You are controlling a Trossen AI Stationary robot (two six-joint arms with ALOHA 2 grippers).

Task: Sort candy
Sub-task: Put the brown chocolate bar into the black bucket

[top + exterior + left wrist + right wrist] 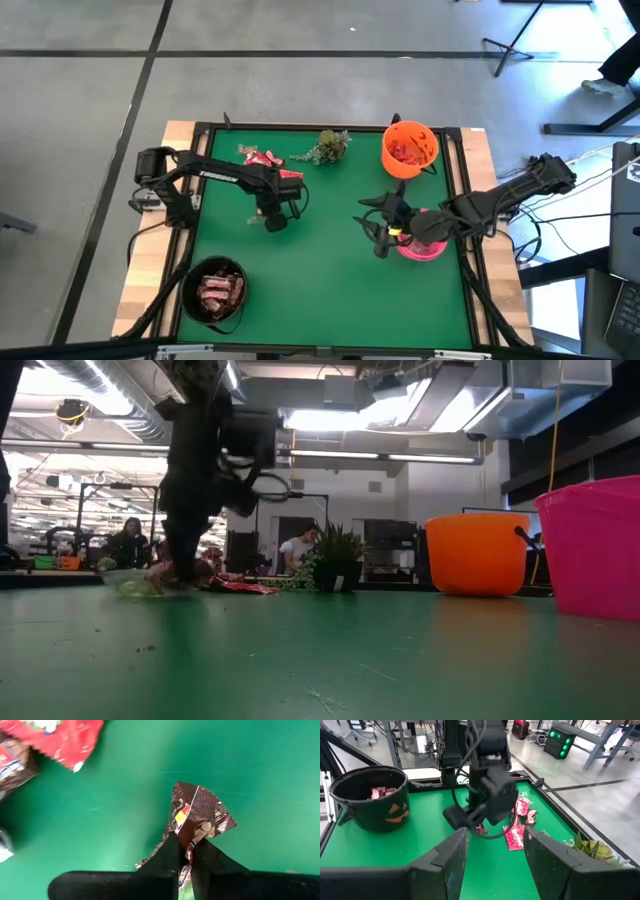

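The left gripper (186,851) is pinching a dark brown-red candy bar (197,817) by one crumpled end, just above the green table (260,765). The bar is sticking forward and up from the fingertips, its long axis roughly in line with the fingers. Only the wrapper edge seems held, so it could slip or tear during lifting. The right gripper (492,852) is waiting spread, near the pink bowl (428,248).

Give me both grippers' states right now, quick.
Left gripper: shut on a dark brown candy bar over the green mat.
Right gripper: open, empty, beside the pink bowl.
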